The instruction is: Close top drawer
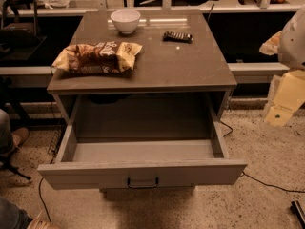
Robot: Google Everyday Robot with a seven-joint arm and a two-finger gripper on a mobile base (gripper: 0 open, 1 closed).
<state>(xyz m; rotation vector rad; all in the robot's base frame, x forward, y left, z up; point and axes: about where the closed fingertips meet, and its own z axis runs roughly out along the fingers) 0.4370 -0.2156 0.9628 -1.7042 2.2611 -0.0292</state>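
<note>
The top drawer (pixel 143 173) of the grey-brown cabinet (pixel 157 70) is pulled far out toward me. Its inside is empty. Its flat front panel has a small dark handle (pixel 143 182) at centre. The lower drawers are hidden beneath it. My gripper (pixel 280 109), a cream and yellow part of the arm, hangs at the right edge of the view. It is to the right of the cabinet, higher than the cabinet top, and touches nothing.
On the cabinet top lie a chip bag (pixel 97 57), a white bowl (pixel 125 21) and a small dark bar (pixel 177 36). A cable (pixel 267 182) runs over the speckled floor at right. A person's foot (pixel 14 140) is at left. A low shelf runs behind.
</note>
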